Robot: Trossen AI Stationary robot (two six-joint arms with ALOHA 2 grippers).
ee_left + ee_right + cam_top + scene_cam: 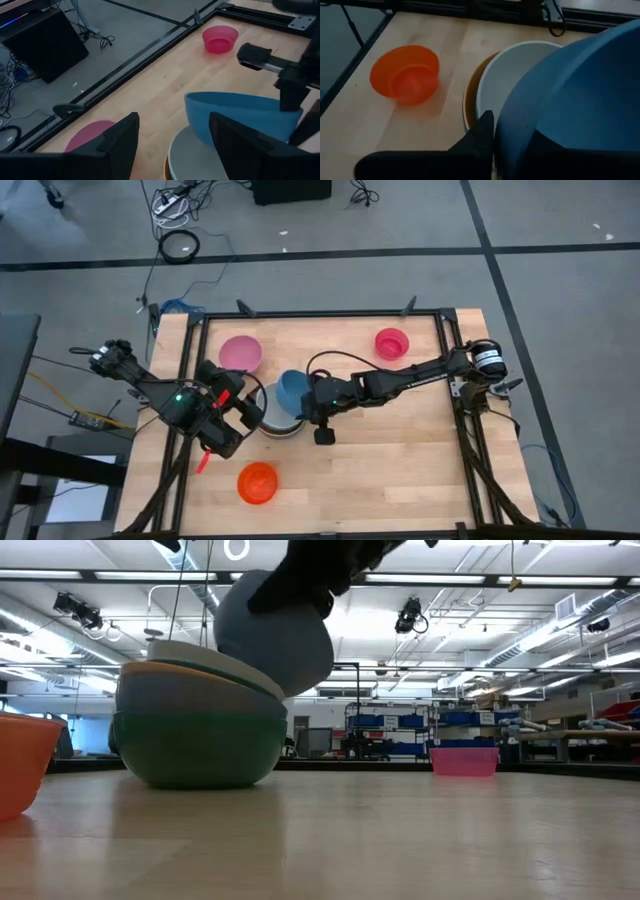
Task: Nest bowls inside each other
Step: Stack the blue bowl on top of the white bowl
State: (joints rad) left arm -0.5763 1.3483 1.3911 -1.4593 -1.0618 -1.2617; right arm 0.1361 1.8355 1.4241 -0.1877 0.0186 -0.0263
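Observation:
A stack of bowls (272,423) stands at the table's middle left: teal at the bottom (200,755), then blue-grey, then an orange rim, with the white bowl (192,155) on top. My right gripper (306,396) is shut on a blue bowl (292,388), steeply tilted at the stack's far right side. My left gripper (249,412) waits open just left of the stack, its fingers (122,142) apart and holding nothing. A pink bowl (240,352), a magenta bowl (392,342) and an orange bowl (257,482) stand alone on their bases. My right gripper holds the blue bowl by its rim (502,127), one finger (481,136) outside the wall and the other inside, largely hidden by the bowl. The fingers come slanting down from the table's right. The bowl hangs steeply tilted, its lower part (285,675) dipping into the white bowl.
The table's black frame (320,314) runs along the far and side edges. Bare wood lies to the right of the stack and along the near edge. Cables and a dark box lie on the floor beyond the table.

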